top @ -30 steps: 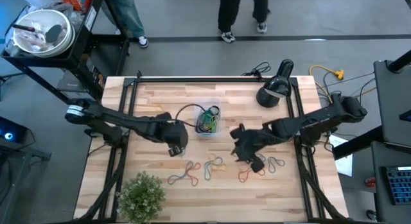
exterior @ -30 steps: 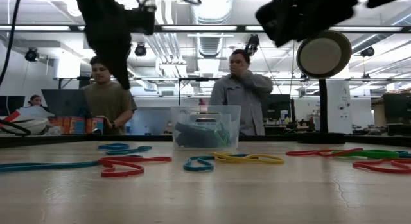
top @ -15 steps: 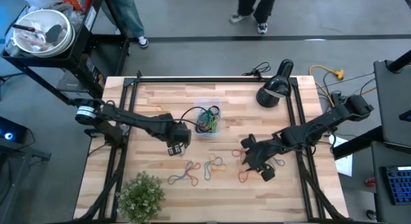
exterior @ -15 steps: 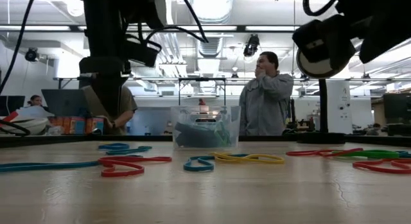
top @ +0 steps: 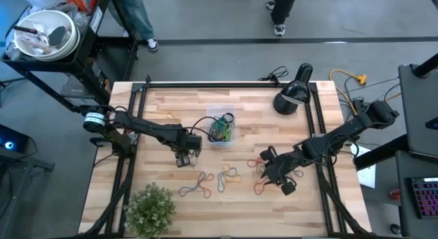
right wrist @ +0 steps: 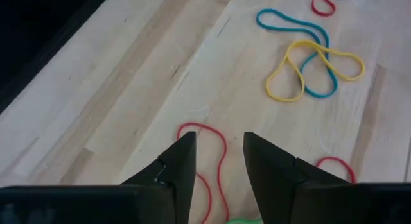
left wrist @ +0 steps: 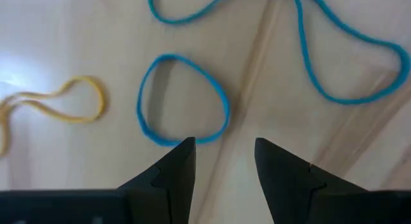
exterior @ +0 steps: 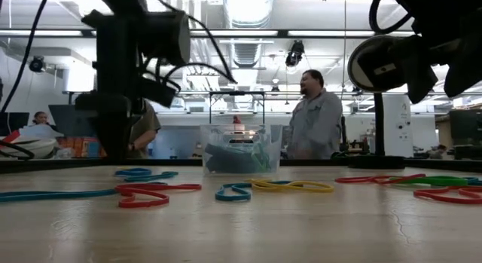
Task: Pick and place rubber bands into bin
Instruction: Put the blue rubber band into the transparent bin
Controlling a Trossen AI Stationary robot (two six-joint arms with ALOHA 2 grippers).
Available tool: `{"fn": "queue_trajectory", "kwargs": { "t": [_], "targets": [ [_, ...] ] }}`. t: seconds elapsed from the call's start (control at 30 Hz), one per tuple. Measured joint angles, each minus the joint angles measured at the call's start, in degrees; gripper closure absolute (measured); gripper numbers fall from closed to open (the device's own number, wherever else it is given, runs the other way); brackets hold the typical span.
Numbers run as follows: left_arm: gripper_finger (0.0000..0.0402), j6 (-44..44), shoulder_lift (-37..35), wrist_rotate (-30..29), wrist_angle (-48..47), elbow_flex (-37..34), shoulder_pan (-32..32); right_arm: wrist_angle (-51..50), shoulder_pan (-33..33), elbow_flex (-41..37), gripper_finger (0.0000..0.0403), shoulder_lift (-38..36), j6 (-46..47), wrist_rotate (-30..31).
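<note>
Loose rubber bands lie flat on the wooden table near its front: a blue and red pair [top: 195,187], a yellow and blue pair [top: 229,176], red ones [top: 260,186]. The clear bin [top: 220,127] stands mid-table with several bands inside. My left gripper [top: 183,159] points down, open, low over the table just short of a blue loop [left wrist: 183,99]; a yellow band [left wrist: 58,105] lies beside it. My right gripper [top: 272,172] slants down, open, above a red band [right wrist: 209,153], touching nothing.
A black desk lamp [top: 291,95] stands at the far right, with cables beside it. A green plant [top: 152,208] sits at the front left corner. A black cable [top: 198,119] runs to the bin's left. People [exterior: 312,116] stand beyond the far edge.
My left gripper has come down close to the table, shifting slightly toward the near edge. My right gripper has moved toward the near right and lowered over the red bands. A person behind the table has walked to the right.
</note>
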Motion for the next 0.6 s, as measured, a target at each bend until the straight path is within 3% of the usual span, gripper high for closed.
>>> {"fn": "queue_trajectory", "kwargs": {
  "t": [0.6],
  "targets": [
    [0.0270, 5.9, 0.4, 4.5, 7.5, -5.1, 5.7, 0.3, 0.0, -0.6, 0.0294, 0.0, 0.6, 0.7]
  ]
}}
